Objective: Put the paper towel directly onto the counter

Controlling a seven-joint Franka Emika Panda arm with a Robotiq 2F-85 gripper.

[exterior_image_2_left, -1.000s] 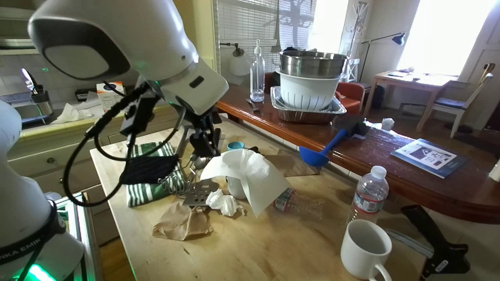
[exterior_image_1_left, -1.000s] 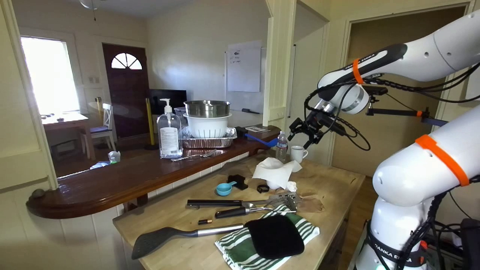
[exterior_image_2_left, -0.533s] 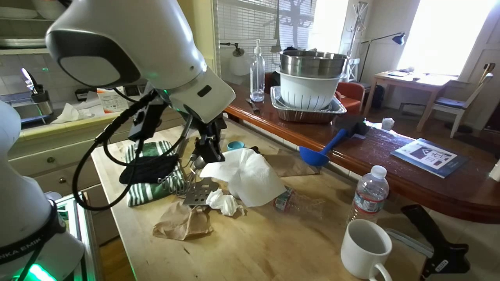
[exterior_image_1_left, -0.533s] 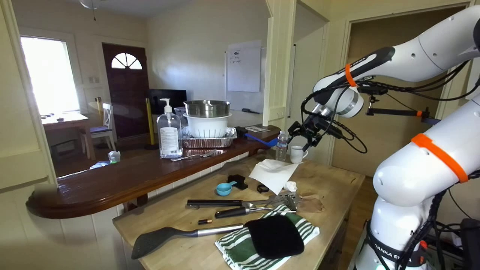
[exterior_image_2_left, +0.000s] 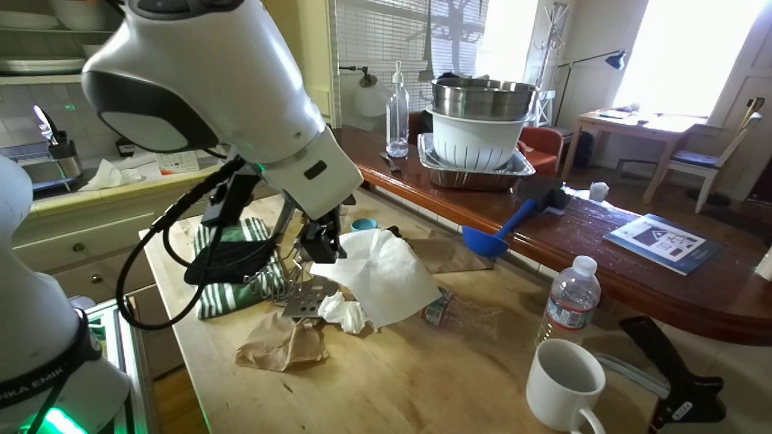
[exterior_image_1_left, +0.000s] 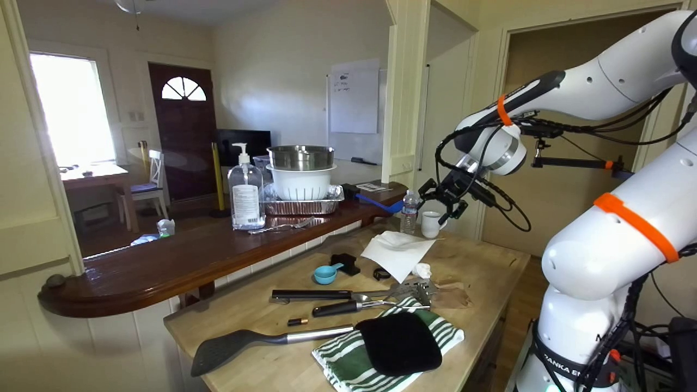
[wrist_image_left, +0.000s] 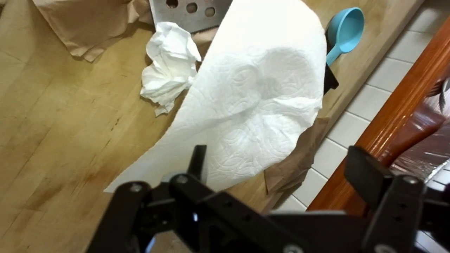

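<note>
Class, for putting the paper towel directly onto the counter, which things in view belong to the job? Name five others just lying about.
Job: paper towel, counter, gripper

Lying about: striped cloth, mug, ladle, colander, measuring cup

Counter in all views; wrist view downward

tissue on counter, beside paper towel | mug beside bottle | pad on cloth

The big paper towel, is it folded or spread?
Spread: in the wrist view, the paper towel shows a broad embossed face, just creased.
</note>
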